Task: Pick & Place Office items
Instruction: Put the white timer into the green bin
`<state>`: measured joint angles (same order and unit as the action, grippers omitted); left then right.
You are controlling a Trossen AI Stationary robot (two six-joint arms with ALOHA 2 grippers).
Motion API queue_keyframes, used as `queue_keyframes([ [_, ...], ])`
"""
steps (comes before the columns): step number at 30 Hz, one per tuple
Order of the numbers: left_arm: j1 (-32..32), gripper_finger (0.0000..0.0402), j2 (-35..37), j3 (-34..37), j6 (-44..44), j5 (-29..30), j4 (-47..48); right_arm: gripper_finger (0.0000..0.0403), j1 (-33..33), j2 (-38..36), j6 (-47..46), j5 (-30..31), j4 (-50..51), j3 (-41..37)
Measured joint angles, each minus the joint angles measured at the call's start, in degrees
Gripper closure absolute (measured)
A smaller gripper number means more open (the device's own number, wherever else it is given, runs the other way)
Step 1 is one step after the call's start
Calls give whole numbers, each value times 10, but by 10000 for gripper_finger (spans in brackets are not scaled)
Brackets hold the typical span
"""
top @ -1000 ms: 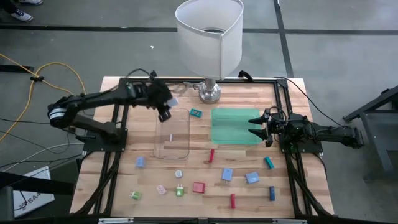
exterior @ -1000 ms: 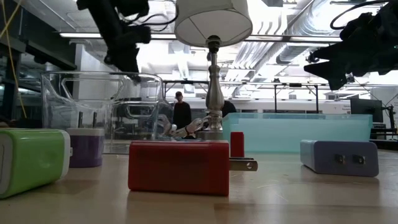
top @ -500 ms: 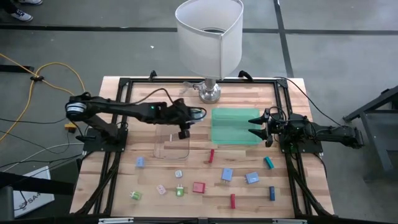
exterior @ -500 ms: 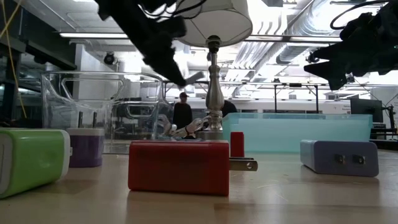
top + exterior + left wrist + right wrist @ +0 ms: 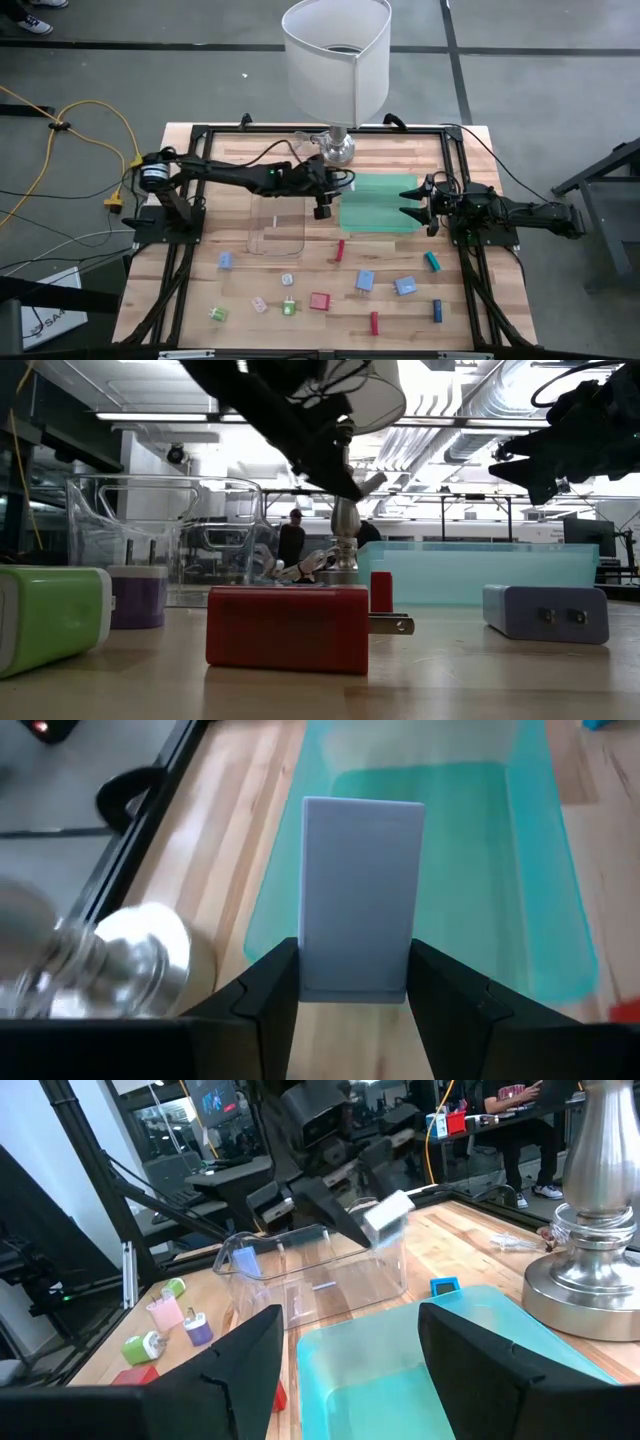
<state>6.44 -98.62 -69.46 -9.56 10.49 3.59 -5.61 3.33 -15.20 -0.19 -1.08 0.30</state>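
- The left gripper (image 5: 355, 995) is clamped on a pale blue block (image 5: 361, 895), its two dark fingers pressing the block's sides so that most of it sticks out ahead of them.
- It hangs above the tabletop near the far edge, between the clear tray (image 5: 277, 216) and the green tray (image 5: 378, 203), with the lamp base (image 5: 337, 148) just beside it. I judge the block is on its way to the green tray, since the wrist view looks straight into it.
- Holding the block by its end leaves its body clear of the fingers, which should let it drop cleanly.
- The right gripper (image 5: 408, 203) waits over the green tray's right side, fingers spread and holding nothing.
- A small teal block (image 5: 315, 182) lies between the two trays, close to the left gripper.
- The remaining office items are scattered toward the near edge, among them a red block (image 5: 319, 301), a green piece (image 5: 217, 314) and a blue stick (image 5: 437, 311).
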Motion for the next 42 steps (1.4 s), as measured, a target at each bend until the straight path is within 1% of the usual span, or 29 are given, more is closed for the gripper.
queue_keyframes([
  [7,14,242,-75,-72,-21,-57,1,182,0,0,0,0,0,0],
  [18,15,241,-166,-158,-21,-97,31,182,0,0,0,0,-2,0],
  [35,16,241,-189,-162,-4,-105,75,182,0,0,0,0,-3,0],
  [42,16,241,-194,-163,2,-106,74,182,0,0,0,0,-4,0],
])
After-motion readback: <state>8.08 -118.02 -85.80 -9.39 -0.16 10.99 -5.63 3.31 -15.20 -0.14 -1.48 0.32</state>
